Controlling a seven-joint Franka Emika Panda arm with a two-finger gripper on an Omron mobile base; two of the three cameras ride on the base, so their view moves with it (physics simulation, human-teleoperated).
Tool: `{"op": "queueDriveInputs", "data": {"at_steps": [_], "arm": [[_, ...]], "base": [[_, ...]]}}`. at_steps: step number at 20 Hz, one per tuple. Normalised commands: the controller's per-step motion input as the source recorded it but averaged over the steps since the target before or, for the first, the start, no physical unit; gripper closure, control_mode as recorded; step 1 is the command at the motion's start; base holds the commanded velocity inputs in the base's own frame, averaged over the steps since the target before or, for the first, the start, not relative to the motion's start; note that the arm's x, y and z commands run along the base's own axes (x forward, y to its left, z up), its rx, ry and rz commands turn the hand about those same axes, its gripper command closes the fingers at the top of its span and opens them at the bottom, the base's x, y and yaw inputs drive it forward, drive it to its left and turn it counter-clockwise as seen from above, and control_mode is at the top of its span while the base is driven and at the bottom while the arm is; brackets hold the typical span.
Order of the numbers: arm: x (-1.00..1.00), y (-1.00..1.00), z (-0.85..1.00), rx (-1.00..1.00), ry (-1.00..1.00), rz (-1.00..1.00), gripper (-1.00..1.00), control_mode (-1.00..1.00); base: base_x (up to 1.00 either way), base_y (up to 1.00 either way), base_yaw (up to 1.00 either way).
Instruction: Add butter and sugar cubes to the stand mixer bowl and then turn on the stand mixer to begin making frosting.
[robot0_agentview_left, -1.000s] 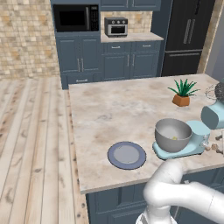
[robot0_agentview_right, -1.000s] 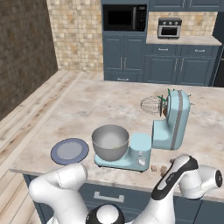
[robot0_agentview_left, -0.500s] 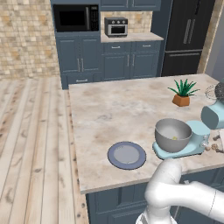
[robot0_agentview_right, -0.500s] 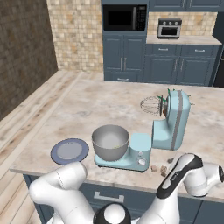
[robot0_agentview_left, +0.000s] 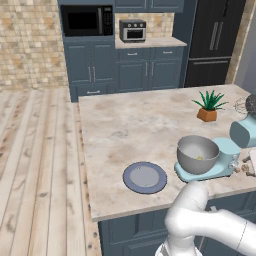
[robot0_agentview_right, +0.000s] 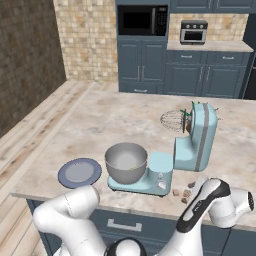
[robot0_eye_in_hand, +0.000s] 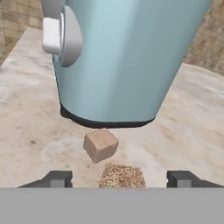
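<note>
The stand mixer (robot0_agentview_right: 196, 140) is showing light blue, its bowl (robot0_agentview_right: 126, 162) brushed grey. The plate (robot0_agentview_left: 145, 177) is looking blue-grey on the beige marbled worktop (robot0_agentview_left: 130, 125). The sugar cubes (robot0_eye_in_hand: 100, 145) are appearing tan and speckled.

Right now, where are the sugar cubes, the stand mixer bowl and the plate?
sugar cubes (robot0_eye_in_hand: 100, 145), hand view, top face of the farther cube.
stand mixer bowl (robot0_agentview_right: 126, 167), right base view, front of its grey outer wall.
plate (robot0_agentview_left: 145, 177), left base view, flat centre of the blue-grey disc.
</note>
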Motion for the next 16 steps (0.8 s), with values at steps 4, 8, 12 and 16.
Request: {"op": "queueDriveInputs", "data": {"at_steps": [4, 8, 12, 16], "arm": [[0.00, 0.29, -0.35, 0.00, 0.00, 0.00, 1.00, -1.00], [0.00, -0.05, -0.40, 0.00, 0.00, 0.00, 1.00, -1.00], [0.00, -0.30, -0.34, 0.00, -0.04, 0.00, 1.00, -1.00], [0.00, -0.18, -0.33, 0.00, -0.01, 0.00, 1.00, -1.00]], "base": [[0.00, 0.00, 0.00], [0.00, 0.00, 0.00], [0.00, 0.00, 0.00], [0.00, 0.00, 0.00]]}}
